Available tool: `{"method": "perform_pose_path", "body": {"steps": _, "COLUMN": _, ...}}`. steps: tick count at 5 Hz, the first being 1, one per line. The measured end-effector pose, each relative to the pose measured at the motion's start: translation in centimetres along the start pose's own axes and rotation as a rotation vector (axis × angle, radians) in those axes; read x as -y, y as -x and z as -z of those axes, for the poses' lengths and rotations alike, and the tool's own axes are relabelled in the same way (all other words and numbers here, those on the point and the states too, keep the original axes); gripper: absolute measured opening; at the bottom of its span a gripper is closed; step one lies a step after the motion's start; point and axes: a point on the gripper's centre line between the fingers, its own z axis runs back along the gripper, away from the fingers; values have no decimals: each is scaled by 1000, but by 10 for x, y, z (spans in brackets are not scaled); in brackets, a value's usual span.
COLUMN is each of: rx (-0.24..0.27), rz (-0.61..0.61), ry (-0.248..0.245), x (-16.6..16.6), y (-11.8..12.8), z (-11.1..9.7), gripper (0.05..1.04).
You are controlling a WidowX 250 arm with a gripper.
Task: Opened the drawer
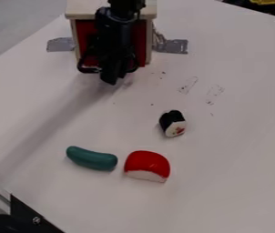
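A small wooden box with a red drawer front (142, 43) stands at the top of the camera view, its pale wooden top (79, 9) partly behind the arm. The black gripper (112, 75) hangs directly in front of the red front and covers its middle. Any handle is hidden behind the gripper. The drawer seems to sit within the wooden frame, though how far in it stands cannot be told.
Silver tape holds the box on both sides. On the white table (243, 150) lie a teal sausage-shaped toy (92, 158), a red and white toy (147, 165) and a black and white sushi toy (173, 124). A black metal corner (27, 214) is at lower left.
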Motion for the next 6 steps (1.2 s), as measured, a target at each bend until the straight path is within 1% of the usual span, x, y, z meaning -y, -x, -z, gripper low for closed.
{"method": "perform_pose_path", "body": {"steps": 1, "rx": -17, "rz": 11, "ry": -20, "x": -18, "y": 0, "z": 2, "gripper": 325}}
{"method": "perform_pose_path", "body": {"steps": 2, "rx": -21, "rz": 12, "ry": -31, "x": -27, "y": 0, "z": 4, "gripper": 324}}
{"method": "perform_pose_path", "body": {"steps": 3, "rx": -24, "rz": 13, "ry": -28, "x": -35, "y": 2, "z": 6, "gripper": 313}}
{"method": "perform_pose_path", "body": {"steps": 4, "rx": -32, "rz": 21, "ry": -35, "x": -41, "y": 3, "z": 6, "gripper": 313}}
{"method": "perform_pose_path", "body": {"steps": 6, "rx": -66, "rz": 40, "ry": -54, "x": -60, "y": 8, "z": 6, "gripper": 313}}
